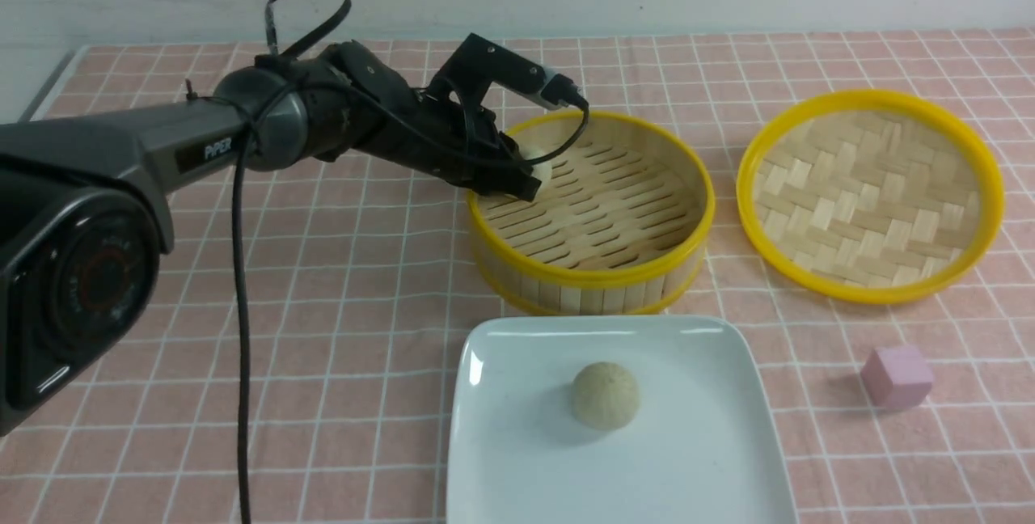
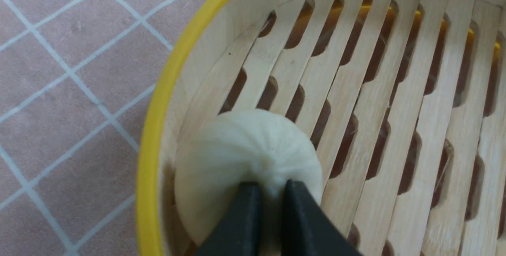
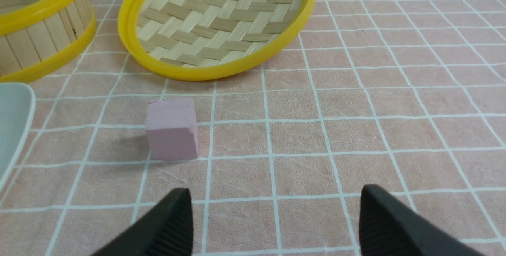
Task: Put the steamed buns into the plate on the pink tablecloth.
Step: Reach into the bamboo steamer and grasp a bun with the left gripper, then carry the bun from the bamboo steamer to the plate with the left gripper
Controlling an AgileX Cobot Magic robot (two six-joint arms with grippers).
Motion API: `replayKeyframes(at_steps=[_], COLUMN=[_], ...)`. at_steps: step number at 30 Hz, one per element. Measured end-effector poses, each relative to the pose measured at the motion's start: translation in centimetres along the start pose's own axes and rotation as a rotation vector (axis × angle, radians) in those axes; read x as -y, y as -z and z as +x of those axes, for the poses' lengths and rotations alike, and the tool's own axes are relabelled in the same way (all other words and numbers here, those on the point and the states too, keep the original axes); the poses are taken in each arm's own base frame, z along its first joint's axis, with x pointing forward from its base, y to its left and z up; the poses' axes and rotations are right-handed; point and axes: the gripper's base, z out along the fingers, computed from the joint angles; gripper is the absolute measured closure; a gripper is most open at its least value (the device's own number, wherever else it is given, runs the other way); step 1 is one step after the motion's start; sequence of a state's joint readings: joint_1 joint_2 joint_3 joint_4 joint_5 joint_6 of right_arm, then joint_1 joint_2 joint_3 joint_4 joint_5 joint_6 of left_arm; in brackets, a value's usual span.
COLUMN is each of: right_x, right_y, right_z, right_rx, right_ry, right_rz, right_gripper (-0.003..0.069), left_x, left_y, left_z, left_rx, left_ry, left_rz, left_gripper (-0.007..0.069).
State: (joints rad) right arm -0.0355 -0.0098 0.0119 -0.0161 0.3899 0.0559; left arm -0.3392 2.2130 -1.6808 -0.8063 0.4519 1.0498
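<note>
Left claw (image 2: pixel 272 185) pinched tight on pale pleated bun (image 2: pixel 237 149), inside slatted bamboo basket (image 2: pixel 152 129), right claw (image 3: pixel 275 191) gaping, empty.

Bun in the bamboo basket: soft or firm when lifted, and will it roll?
Probably soft: the fingers of the left gripper stand almost together, pinching only the pleated top of the bun, so the dough likely gives and could slip out. It looks round, so it may roll once released on the glossy plate.
</note>
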Motion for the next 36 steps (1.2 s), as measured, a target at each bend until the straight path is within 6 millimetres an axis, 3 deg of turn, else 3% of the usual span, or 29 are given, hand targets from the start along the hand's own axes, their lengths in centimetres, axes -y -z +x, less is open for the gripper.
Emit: replayKeyframes(at_steps=[7, 9, 10, 11, 13, 14, 16, 17, 18, 19, 22, 26, 31, 36], right_x=[0.0, 0.0, 0.0, 0.0, 0.0, 0.0, 0.0, 0.0, 0.0, 0.0, 0.0, 0.0, 0.0, 0.0], right_y=[0.0, 0.0, 0.0, 0.0, 0.0, 0.0, 0.0, 0.0, 0.0, 0.0, 0.0, 0.0, 0.0, 0.0], right_z=[0.0, 0.0, 0.0, 0.0, 0.0, 0.0, 0.0, 0.0, 0.0, 0.0, 0.0, 0.0, 0.0, 0.0], right_rx=[0.0, 0.0, 0.0, 0.0, 0.0, 0.0, 0.0, 0.0, 0.0, 0.0, 0.0, 0.0, 0.0, 0.0], right_ry=[0.0, 0.0, 0.0, 0.0, 0.0, 0.0, 0.0, 0.0, 0.0, 0.0, 0.0, 0.0, 0.0, 0.0], right_rz=[0.0, 0.0, 0.0, 0.0, 0.0, 0.0, 0.0, 0.0, 0.0, 0.0, 0.0, 0.0, 0.0, 0.0], right_gripper=[0.0111, 0.0111, 0.0111, 0.0111, 0.0111, 0.0111, 0.0111, 0.0111, 0.0111, 0.0111, 0.0111, 0.0111, 0.0111, 0.0111], left_x=[0.0, 0.2, 0.3, 0.5, 0.7, 0.9, 1.0, 1.2, 1.0, 1.1, 0.9, 1.1, 1.9, 2.0], left_y=[0.8, 3.1, 3.1, 5.4, 6.8, 9.7, 12.8, 13.4, 15.8, 16.3, 20.7, 23.9, 24.7, 23.1], left_z=[-0.8, -2.4, -2.4, -4.0, -4.9, -6.3, -7.6, -7.8, -8.3, -8.3, -8.3, -7.2, -6.1, -5.4], left_rx=[0.025, 0.061, 0.058, 0.1, 0.124, 0.166, 0.206, 0.212, 0.225, 0.222, 0.198, 0.102, -0.005, -0.02], left_ry=[0.002, -0.022, -0.023, -0.041, -0.052, -0.071, -0.079, -0.081, -0.083, -0.083, -0.07, -0.062, -0.083, -0.018], left_rz=[-0.007, -0.006, -0.003, -0.007, -0.008, -0.008, -0.007, -0.004, 0.001, 0.01, 0.042, 0.137, 0.242, 0.334], left_gripper=[0.0606, 0.0606, 0.0606, 0.0606, 0.0606, 0.0606, 0.0606, 0.0606, 0.0606, 0.0606, 0.0606, 0.0606, 0.0604, 0.0603])
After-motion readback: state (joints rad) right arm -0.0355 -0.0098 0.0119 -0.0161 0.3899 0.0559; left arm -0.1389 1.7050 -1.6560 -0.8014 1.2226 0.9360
